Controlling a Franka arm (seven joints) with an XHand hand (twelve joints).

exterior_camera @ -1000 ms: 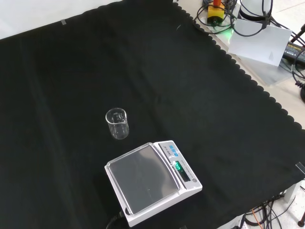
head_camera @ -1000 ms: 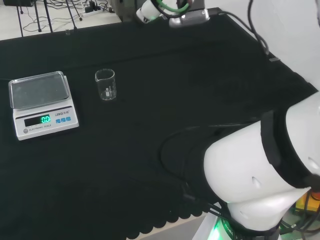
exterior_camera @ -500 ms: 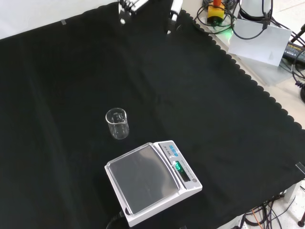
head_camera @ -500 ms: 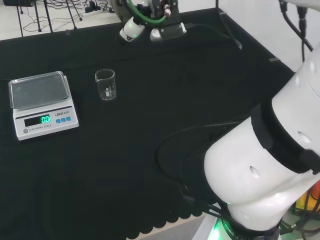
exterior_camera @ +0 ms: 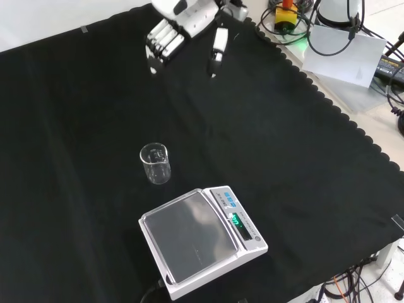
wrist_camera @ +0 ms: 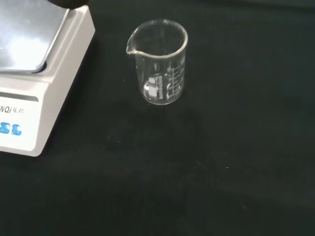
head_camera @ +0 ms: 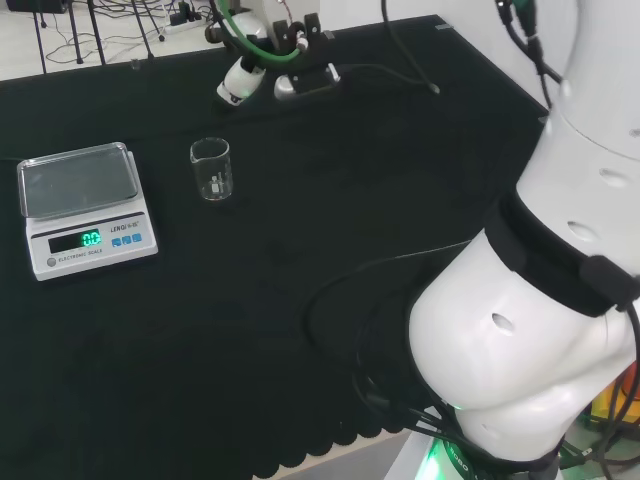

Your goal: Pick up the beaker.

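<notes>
A small clear glass beaker (head_camera: pixel 211 169) stands upright and empty on the black cloth, just right of the scale in the head view. It stands alone mid-cloth in the front view (exterior_camera: pixel 155 163) and shows close up in the wrist view (wrist_camera: pixel 161 62). The hand (exterior_camera: pixel 180 28) hangs in the air at the top of the front view, well above and apart from the beaker. Its fingers (exterior_camera: pixel 161 44) are straight and spread from the thumb, holding nothing. In the head view the hand (head_camera: pixel 262 60) is beyond and right of the beaker.
A white electronic scale (head_camera: pixel 83 205) with a steel pan sits left of the beaker in the head view, below it in the front view (exterior_camera: pixel 201 238). The arm's big white links (head_camera: pixel 540 300) stand at the head view's right. Cables and gear lie past the cloth's scalloped edge (exterior_camera: pixel 315 88).
The hand has come down and into the front view from the top, nearing the beaker. In the head view it moved left. Beaker and scale have not moved.
</notes>
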